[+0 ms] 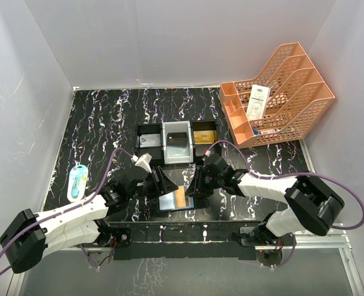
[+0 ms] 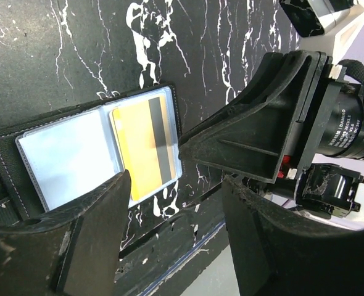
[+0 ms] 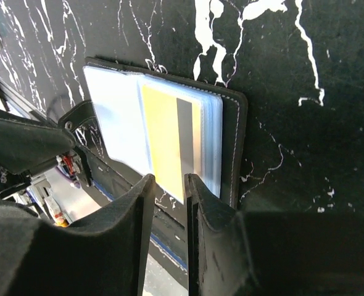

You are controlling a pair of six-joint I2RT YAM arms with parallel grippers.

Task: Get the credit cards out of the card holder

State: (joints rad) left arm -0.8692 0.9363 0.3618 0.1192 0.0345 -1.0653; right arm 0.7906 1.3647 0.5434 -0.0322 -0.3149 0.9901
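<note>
One gold-orange credit card (image 3: 165,139) shows in the card holder (image 1: 167,203), which lies open at the middle of the table's (image 1: 95,123) near edge. The card is tucked in a clear sleeve on the right panel; the left panel shows only blue-grey sleeves. The card's long axis runs roughly near to far, with one short end towards the near edge.

That short end lies right at the tips of the right gripper (image 3: 168,182), so this arm is the better placed. Its jaws are drawn almost together with a slim gap left, and the card's edge sits at that gap. I cannot tell whether they pinch it yet. A draw along the long axis, towards the near edge, looks like the way out.

Just beside it, the left gripper (image 2: 176,185) has its jaws well apart and grasps nothing; one finger hangs over the holder.

Beyond the holder stands a row of three bins (image 1: 164,148): a grey card (image 1: 148,141) in the left, a black card (image 1: 177,138) in the middle, a gold card (image 1: 205,136) in the right. An orange file rack (image 1: 293,105) at the far right corner holds a white paper slip (image 1: 257,102).
</note>
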